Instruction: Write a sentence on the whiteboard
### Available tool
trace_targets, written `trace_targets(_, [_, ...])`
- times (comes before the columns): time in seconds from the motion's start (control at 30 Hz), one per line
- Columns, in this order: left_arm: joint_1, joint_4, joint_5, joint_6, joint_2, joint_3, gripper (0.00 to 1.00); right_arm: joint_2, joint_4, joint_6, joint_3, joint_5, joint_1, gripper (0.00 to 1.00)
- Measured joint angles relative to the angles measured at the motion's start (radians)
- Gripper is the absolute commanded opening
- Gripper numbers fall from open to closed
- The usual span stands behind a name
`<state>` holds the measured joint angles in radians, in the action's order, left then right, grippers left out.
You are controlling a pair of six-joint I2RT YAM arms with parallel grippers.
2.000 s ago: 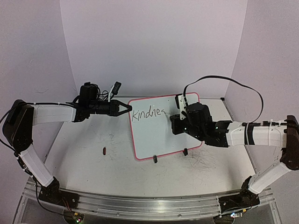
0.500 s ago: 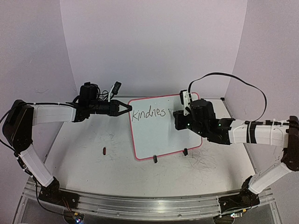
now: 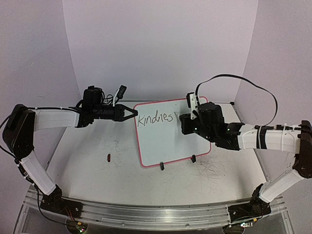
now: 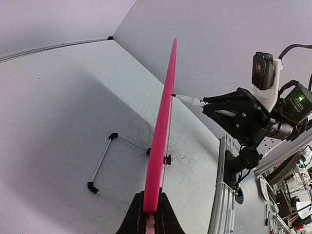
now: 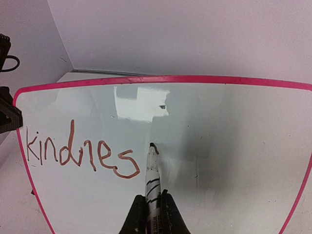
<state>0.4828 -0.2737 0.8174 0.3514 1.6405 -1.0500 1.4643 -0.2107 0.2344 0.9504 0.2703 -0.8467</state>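
Observation:
The whiteboard (image 3: 165, 141) with its pink-red frame stands tilted on two black clip feet at mid-table. It reads "kindnes" (image 3: 155, 118) in thin dark strokes, and the same letters show in the right wrist view (image 5: 80, 155). My left gripper (image 3: 130, 113) is shut on the board's left frame edge (image 4: 158, 161). My right gripper (image 3: 187, 122) is shut on a white marker (image 5: 152, 180). The marker's tip (image 5: 152, 145) touches the board just right of the last "s", where a short new stroke starts.
A small dark cap-like piece (image 3: 108, 157) lies on the scuffed tabletop left of the board. A thin wire stand with black feet (image 4: 102, 163) shows behind the board. Purple walls close in the back and sides. A black cable loops over the right arm.
My right gripper has moved the marker right along the line; the last "s" has been finished and the tip now sits just past it. The left arm has not moved.

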Motion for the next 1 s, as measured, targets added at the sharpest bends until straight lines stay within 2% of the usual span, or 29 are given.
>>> trace_targets(1.0, [0.0, 0.0, 0.0, 0.0, 0.0, 0.0, 0.0, -0.015, 0.007, 0.014, -0.042, -0.008, -0.008, 0.0])
